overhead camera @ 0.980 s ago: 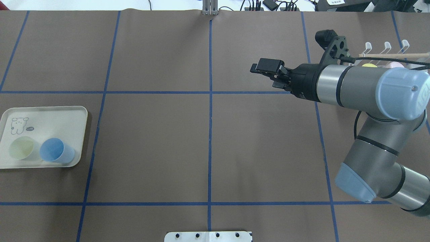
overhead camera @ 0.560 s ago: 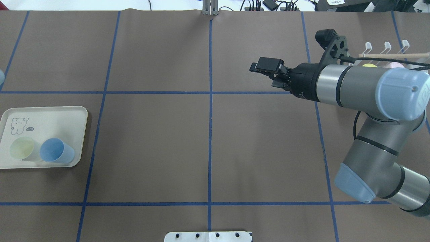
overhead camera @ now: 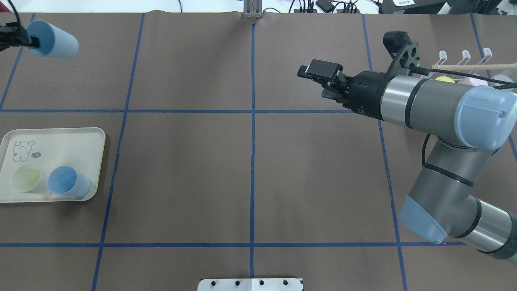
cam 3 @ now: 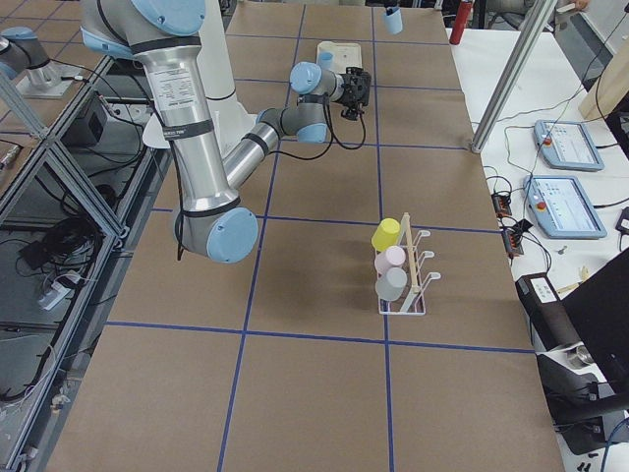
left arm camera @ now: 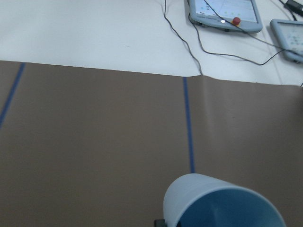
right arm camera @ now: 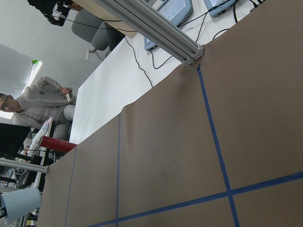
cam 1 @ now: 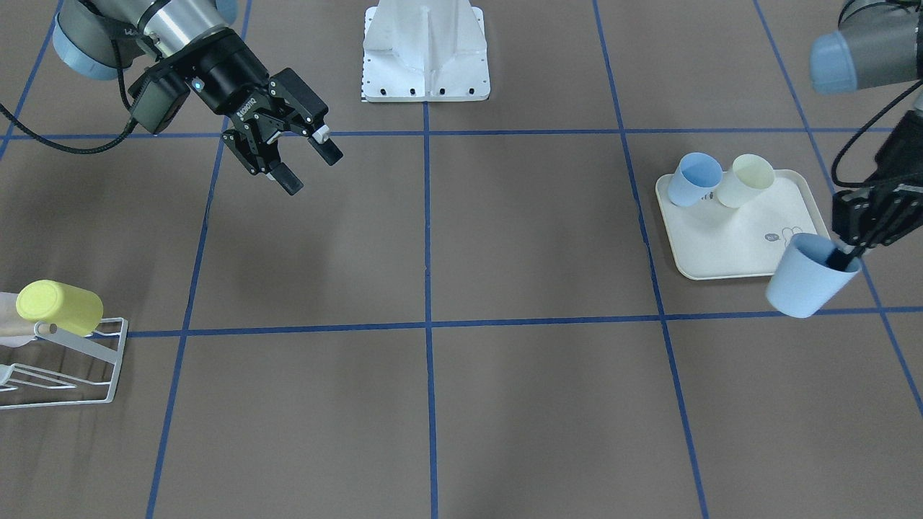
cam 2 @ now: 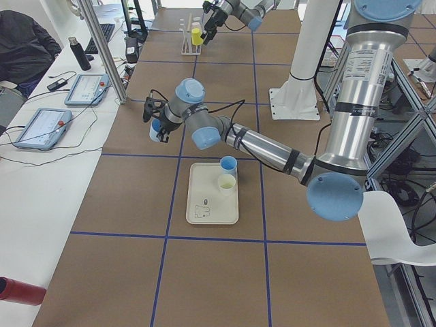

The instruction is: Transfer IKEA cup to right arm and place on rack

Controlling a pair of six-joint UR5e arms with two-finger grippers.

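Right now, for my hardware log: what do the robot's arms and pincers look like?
The right arm and left arm are silver-grey jointed tubes with light-blue joint caps. The right pincer and left pincer are black, two-fingered. Black cables run along both arms; the right pincer's body bears white lettering.

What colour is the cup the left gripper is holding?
Light blue; the cup shows best in the front-facing view.

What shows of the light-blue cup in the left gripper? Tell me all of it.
The cup is a plain pale-blue tapered tumbler with no handle. It looks like matte plastic, is deeper blue inside, and appears empty. The left gripper pinches its rim with one finger inside the mouth; nothing else touches it. It is held tilted in the air, base pointing away from the gripper, beyond the cream tray on the side away from the robot.
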